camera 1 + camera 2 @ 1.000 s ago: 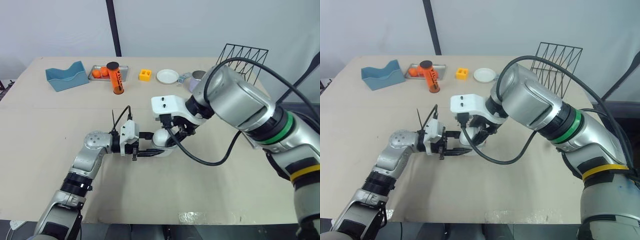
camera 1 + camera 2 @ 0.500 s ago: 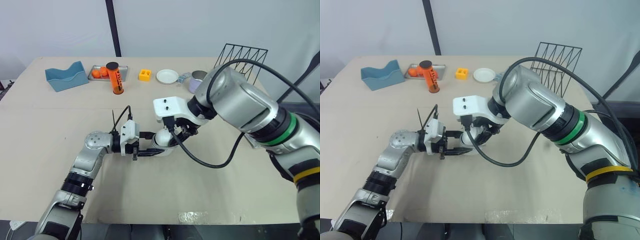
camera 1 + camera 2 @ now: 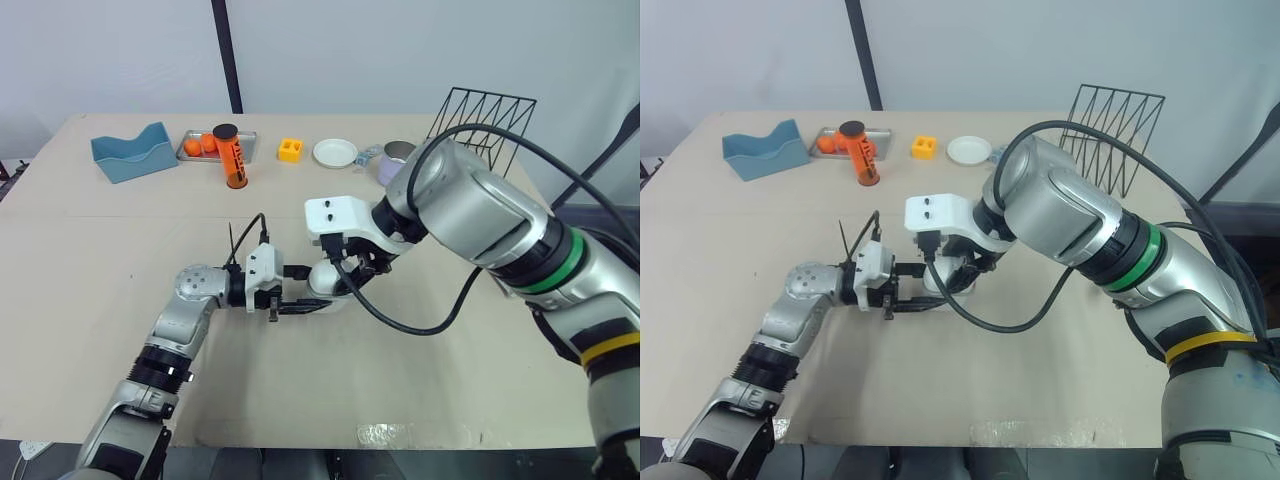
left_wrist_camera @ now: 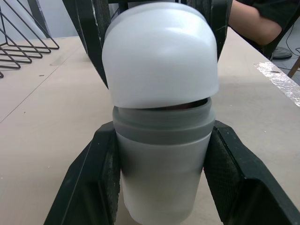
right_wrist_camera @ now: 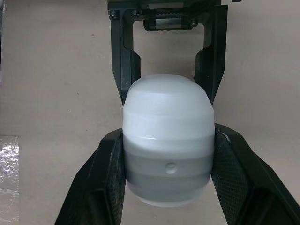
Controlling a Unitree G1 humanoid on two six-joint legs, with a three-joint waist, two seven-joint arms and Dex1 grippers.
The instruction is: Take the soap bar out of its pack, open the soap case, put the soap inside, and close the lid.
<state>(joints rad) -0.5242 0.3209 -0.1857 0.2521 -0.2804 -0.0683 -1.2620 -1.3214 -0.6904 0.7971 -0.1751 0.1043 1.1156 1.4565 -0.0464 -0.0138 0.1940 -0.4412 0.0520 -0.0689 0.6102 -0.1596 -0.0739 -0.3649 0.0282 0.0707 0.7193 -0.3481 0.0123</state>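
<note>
In the left wrist view, the small rounded soap case [image 4: 161, 154] is seen as a frosted white domed lid [image 4: 159, 51] over a grey plastic base [image 4: 161, 129]. It is pinched at the base by the left gripper [image 4: 161, 136], whose jaws are pressed against both sides. The lid is seen tilted, with a dark slit between it and the base rim. In the right wrist view, the right gripper [image 5: 168, 138] is clamped across the lid of the same case; from this side no gap is made out. In the eye views, the case is found at the middle of the beige table [image 3: 100, 300], held between the two grippers. The lid step is judged to be in hand — whether opening or closing cannot be told. Next, the base is to be kept steady while the lid is swung by the right gripper. The inside is hidden, so whether the soap bar lies there cannot be told — nor whether the case rests on the table
</note>
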